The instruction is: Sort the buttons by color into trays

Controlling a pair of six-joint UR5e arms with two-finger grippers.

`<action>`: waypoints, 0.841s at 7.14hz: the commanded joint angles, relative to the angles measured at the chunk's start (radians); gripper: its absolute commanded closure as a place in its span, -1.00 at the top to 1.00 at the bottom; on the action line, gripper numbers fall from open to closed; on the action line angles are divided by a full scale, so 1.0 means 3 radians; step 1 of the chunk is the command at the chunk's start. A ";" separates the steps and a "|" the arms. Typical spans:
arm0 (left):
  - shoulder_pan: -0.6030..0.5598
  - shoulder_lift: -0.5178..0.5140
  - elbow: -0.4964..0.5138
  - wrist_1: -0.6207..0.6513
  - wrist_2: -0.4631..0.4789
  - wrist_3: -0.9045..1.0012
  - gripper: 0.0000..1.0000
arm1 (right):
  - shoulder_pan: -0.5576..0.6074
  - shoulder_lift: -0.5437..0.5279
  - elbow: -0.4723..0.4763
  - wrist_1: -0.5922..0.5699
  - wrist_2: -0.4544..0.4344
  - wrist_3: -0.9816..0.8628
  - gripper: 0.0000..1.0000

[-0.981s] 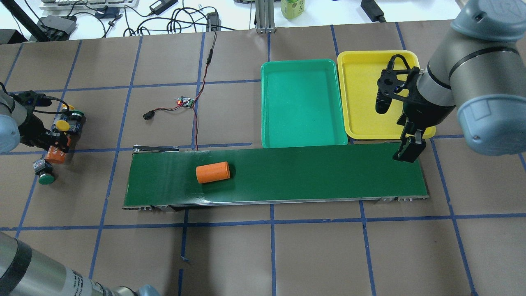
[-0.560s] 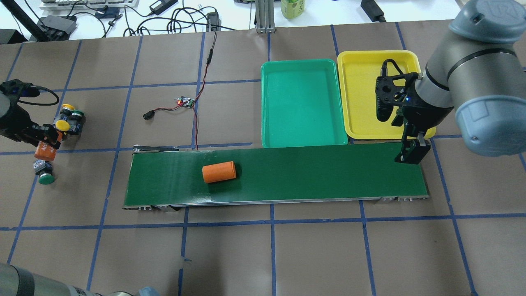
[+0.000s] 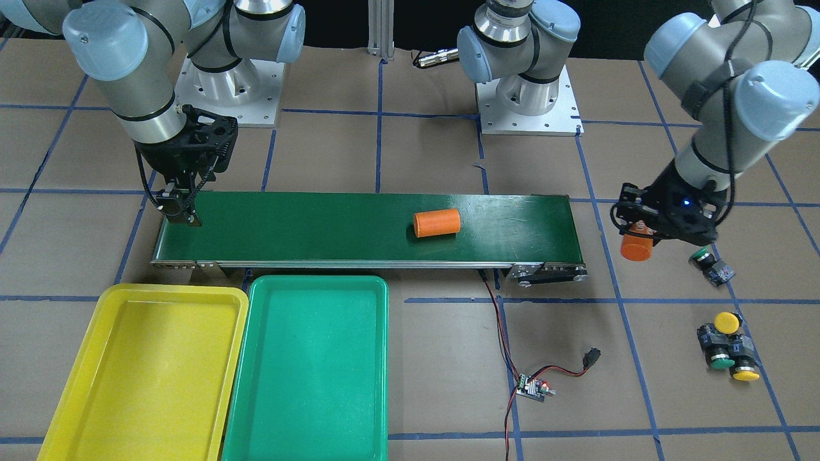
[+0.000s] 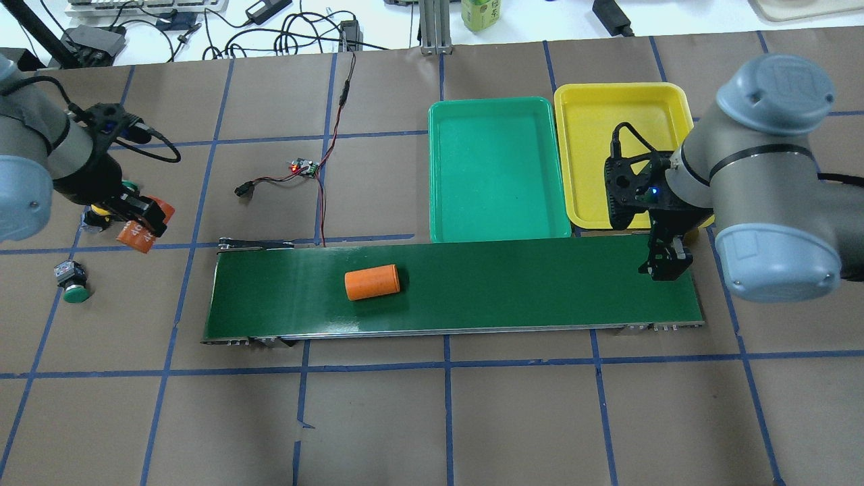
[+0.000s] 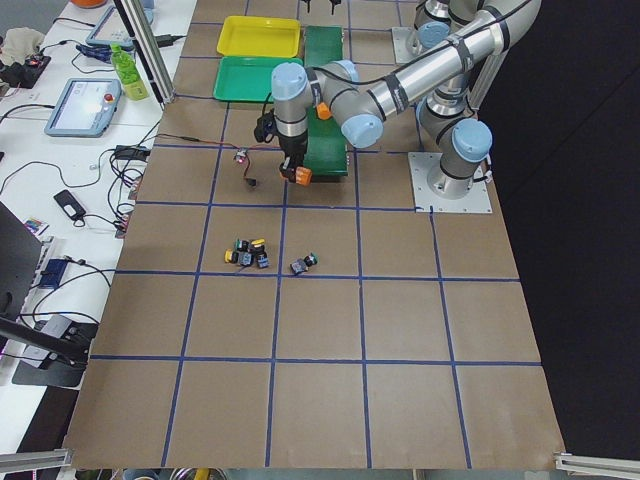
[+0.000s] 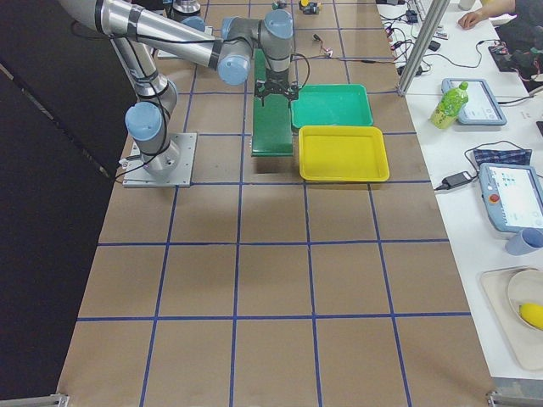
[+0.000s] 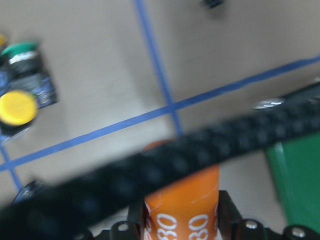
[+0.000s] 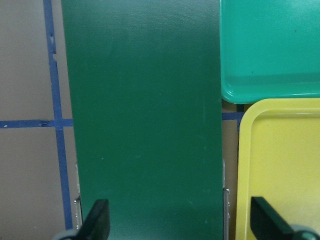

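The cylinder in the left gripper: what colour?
Orange cylinder, white printed digits; shows best in left wrist-mounted view.

the work surface was formed by a wide table covered in brown paper (image 4: 378,425), divided into squares by blue tape lines (image 4: 447,365). a white bench (image 4: 540,20) strewn with black cables (image 4: 300,30) was set along one side; beyond the other, a black backdrop (image 5: 585,200) was seen.

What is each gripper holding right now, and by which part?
The left gripper holds an orange cylinder by its sides near one end; the other end sticks out below. The right gripper is open and holds nothing.
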 commanded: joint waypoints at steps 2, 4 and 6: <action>-0.0903 0.0239 -0.0337 0.0047 0.0021 0.0439 -1.00 | -0.0005 0.0003 0.0157 -0.0166 0.0005 -0.0168 1.00; -0.1043 0.0341 -0.0419 0.0068 0.0077 0.1221 -1.00 | -0.0005 0.0003 0.0157 -0.0165 0.0005 -0.0163 1.00; -0.1053 0.0296 -0.0750 0.0479 0.0144 0.1638 -1.00 | -0.0005 0.0003 0.0157 -0.0175 0.0005 -0.0163 1.00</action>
